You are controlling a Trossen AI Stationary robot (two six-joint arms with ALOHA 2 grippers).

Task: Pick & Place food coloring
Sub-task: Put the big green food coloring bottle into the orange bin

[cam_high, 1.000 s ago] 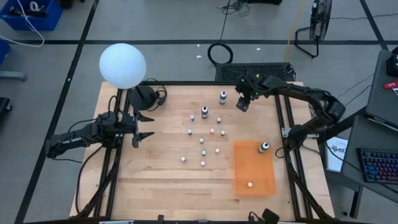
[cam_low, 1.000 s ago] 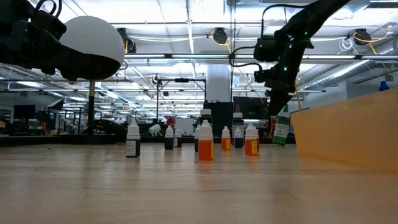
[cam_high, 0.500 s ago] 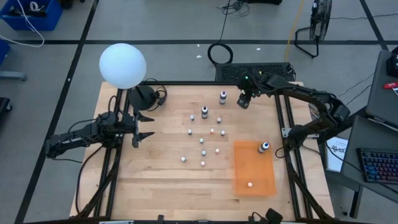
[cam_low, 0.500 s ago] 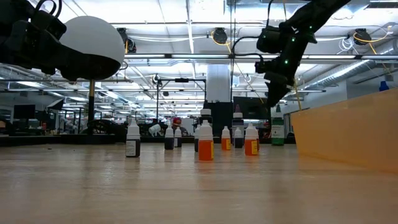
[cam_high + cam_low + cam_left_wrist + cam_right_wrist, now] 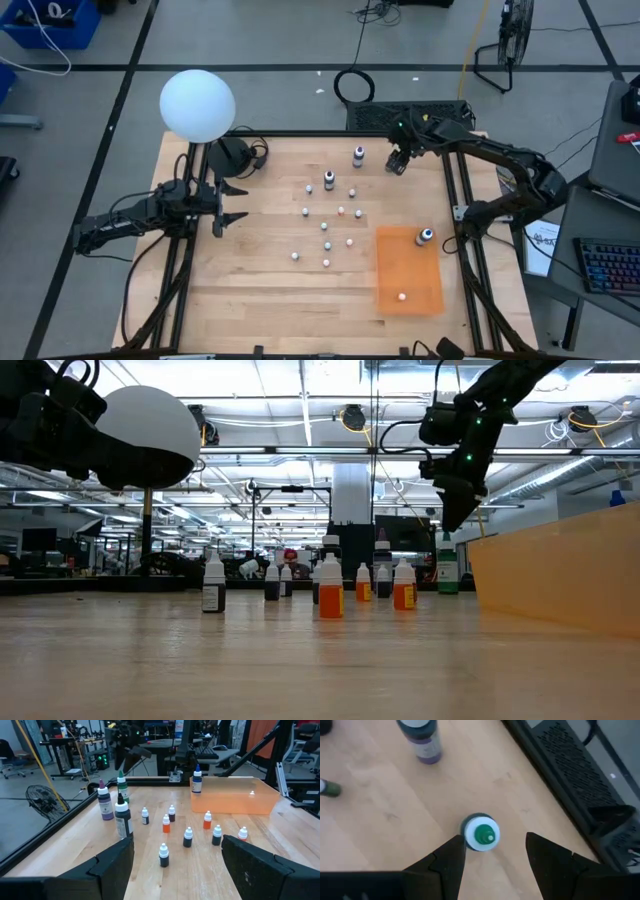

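Note:
Several tiny food coloring bottles (image 5: pixel 327 226) stand upright at the table's middle, also seen in the low view (image 5: pixel 330 586) and the left wrist view (image 5: pixel 165 824). A purple-topped bottle (image 5: pixel 358 155) stands near the far edge. A green-topped bottle (image 5: pixel 480 833) stands on the wood just below my right gripper (image 5: pixel 492 855), which hovers open above it (image 5: pixel 446 570) without touching. A blue-topped bottle (image 5: pixel 425 236) and a small pale one (image 5: pixel 402 296) stand on the orange sheet (image 5: pixel 408 275). My left gripper (image 5: pixel 228 205) waits open at the table's left.
A white globe lamp (image 5: pixel 197 104) and a dark device (image 5: pixel 231 155) stand at the far left corner. The purple-topped bottle (image 5: pixel 423 740) is close beside the green one. The black table frame (image 5: pixel 448 190) runs along the right edge near my right arm.
My right gripper has moved a little toward the table's right edge and slightly up, coming to stand over the green-topped bottle. The left arm and the other bottles have kept still.

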